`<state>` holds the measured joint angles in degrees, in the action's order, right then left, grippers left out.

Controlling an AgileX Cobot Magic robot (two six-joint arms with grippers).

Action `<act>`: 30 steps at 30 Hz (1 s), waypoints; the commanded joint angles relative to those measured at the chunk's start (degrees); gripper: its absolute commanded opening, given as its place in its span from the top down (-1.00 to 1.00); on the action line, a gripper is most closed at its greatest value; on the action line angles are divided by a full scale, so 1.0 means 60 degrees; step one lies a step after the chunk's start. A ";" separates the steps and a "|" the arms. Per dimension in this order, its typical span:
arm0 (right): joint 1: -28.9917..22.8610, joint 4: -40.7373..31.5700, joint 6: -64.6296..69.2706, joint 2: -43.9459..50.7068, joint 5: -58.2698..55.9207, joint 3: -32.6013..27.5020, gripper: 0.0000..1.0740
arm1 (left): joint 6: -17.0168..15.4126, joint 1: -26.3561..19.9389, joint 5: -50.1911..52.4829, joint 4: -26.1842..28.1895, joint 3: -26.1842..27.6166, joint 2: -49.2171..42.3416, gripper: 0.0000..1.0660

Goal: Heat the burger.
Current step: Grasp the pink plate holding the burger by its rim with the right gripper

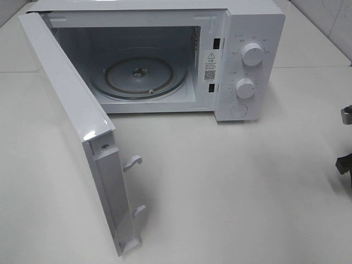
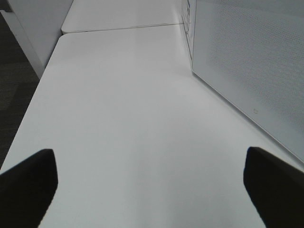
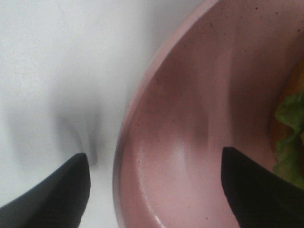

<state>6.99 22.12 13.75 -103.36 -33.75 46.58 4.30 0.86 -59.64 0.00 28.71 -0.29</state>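
Note:
Only a sliver of the burger (image 3: 290,133) shows in the right wrist view: green lettuce and a strip of orange, lying on a round pink plate (image 3: 199,95). My right gripper (image 3: 154,159) is open and straddles the plate's rim, one finger outside on the white table, the other inside the plate. Nothing is clamped. In the high view the burger and plate are out of frame, and only a dark bit of the right arm (image 1: 345,159) shows at the right edge. My left gripper (image 2: 149,156) hangs wide open over bare table, holding nothing.
A white microwave (image 1: 253,22) stands at the back with its door (image 1: 66,110) swung out to the front left. Its glass turntable (image 1: 137,74) carries nothing. In the left wrist view the door's perforated panel (image 2: 256,61) is close beside the left gripper.

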 commanded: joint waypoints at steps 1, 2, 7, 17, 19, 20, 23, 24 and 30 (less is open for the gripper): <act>0.0057 -0.0143 -0.0201 -0.0029 0.0162 -0.0010 -0.42 | -0.0019 0.0048 0.0067 -0.0048 -0.0019 -0.0191 -0.89; 0.0057 -0.0220 -0.0239 -0.0029 0.0258 -0.0010 -0.42 | -0.0019 0.0048 0.0067 -0.0048 -0.0019 -0.0191 -0.89; 0.0181 -0.0372 -0.0315 -0.0086 0.0306 -0.0010 -0.42 | -0.0019 0.0048 0.0067 -0.0048 -0.0019 -0.0191 -0.89; 0.0277 -0.0468 -0.0306 -0.0401 0.0267 -0.0010 -0.42 | -0.0019 0.0048 0.0067 -0.0048 -0.0019 -0.0191 -0.89; 0.0277 -0.0477 -0.0306 -0.0630 0.0229 -0.0010 -0.42 | -0.0019 0.0048 0.0067 -0.0048 -0.0019 -0.0191 -0.89; 0.0277 -0.0477 -0.0306 -0.0630 0.0229 -0.0010 -0.42 | -0.0019 0.0048 0.0067 -0.0048 -0.0019 -0.0191 -0.89; 0.0277 -0.0458 -0.0306 -0.0688 0.0239 -0.0010 -0.42 | -0.0019 0.0048 0.0067 -0.0048 -0.0019 -0.0191 -0.89; 0.0277 -0.0458 -0.0306 -0.0688 0.0239 -0.0010 -0.41 | -0.0019 0.0048 0.0067 -0.0048 -0.0019 -0.0191 -0.89; 0.0277 -0.0372 -0.0353 -0.0688 0.0076 -0.0010 -0.16 | -0.0019 0.0048 0.0067 -0.0048 -0.0019 -0.0191 -0.89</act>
<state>8.31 19.19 12.32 -106.00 -32.54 46.98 4.30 0.86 -59.64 0.00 28.71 -0.29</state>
